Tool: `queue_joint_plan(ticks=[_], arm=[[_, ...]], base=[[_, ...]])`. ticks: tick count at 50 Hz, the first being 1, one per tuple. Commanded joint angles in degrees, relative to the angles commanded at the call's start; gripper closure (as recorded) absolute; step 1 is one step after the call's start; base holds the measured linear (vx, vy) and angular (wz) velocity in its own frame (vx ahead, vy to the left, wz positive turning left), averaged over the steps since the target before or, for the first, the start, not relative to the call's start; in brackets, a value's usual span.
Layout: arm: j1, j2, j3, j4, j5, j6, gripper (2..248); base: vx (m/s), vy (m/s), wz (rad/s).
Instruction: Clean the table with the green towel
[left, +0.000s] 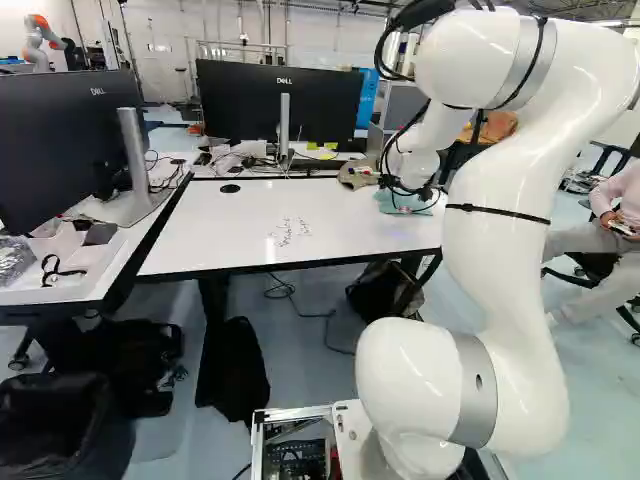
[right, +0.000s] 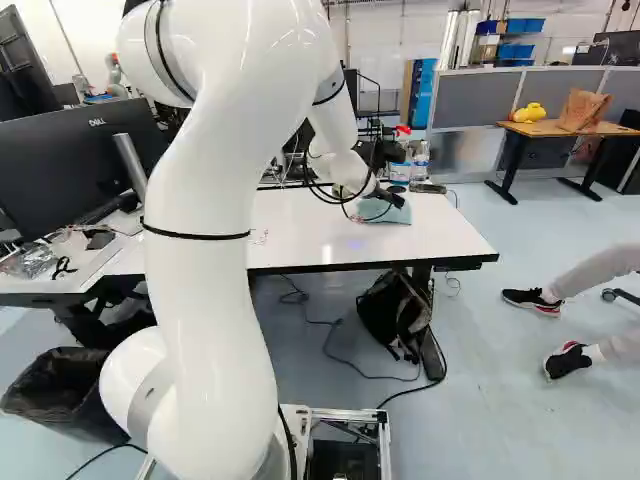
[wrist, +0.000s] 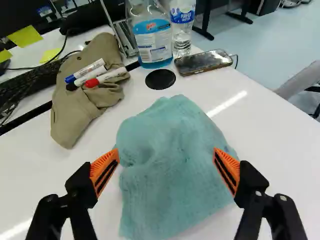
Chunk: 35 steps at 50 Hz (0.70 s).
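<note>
"So, what stands nearest?"

"The white arm (left: 510, 200), rising from its base. At the near left, a bin with a black liner (right: 65, 390) sits on the floor, and a black backpack (right: 395, 315) slumps beneath the right part of the white table (left: 225, 225)."

"Anything on the tabletop?"

"Dark handwriting (left: 290, 230), toward the near edge, left of the arm's reach."

"And the cloth?"

"The green towel (wrist: 172, 192) lies rumpled on the table, at its far right part. The gripper (right: 388, 196) is right over it."

"Clamped on it?"

"No. The wrist view shows the fingers of the gripper (wrist: 167, 155) spread wide, orange pads (wrist: 105, 170) apart, with the towel's folds between and below them. I can't tell whether either pad brushes the cloth."

"What surrounds it?"

"Just left of the towel, a brown cap (wrist: 82, 100) with three markers (wrist: 95, 73) lying on it. Beyond the towel there's a round black disc (wrist: 160, 79) on the tabletop, then a bottle of blue liquid (wrist: 155, 42) and, to its right, a clear water bottle (wrist: 181, 30). A phone (wrist: 203, 62) lies flat beside them, farther right."

"And at the far side?"

"A black monitor (left: 270, 100) behind the table; a wooden desk (right: 560, 128) stands far right, and another robot (left: 38, 42) far left."
</note>
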Motion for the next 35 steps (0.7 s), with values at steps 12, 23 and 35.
queue_joint_plan(ticks=[12,23,35], arm=[[0.07,-0.28,-0.36,1.22,-5.29,0.0,3],[0.07,-0.28,-0.36,1.42,-6.08,0.0,3],[0.07,-0.28,-0.36,1.42,-6.08,0.0,64]], base=[[0.0,0.0,0.0],[0.0,0.0,0.0],[0.0,0.0,0.0]])
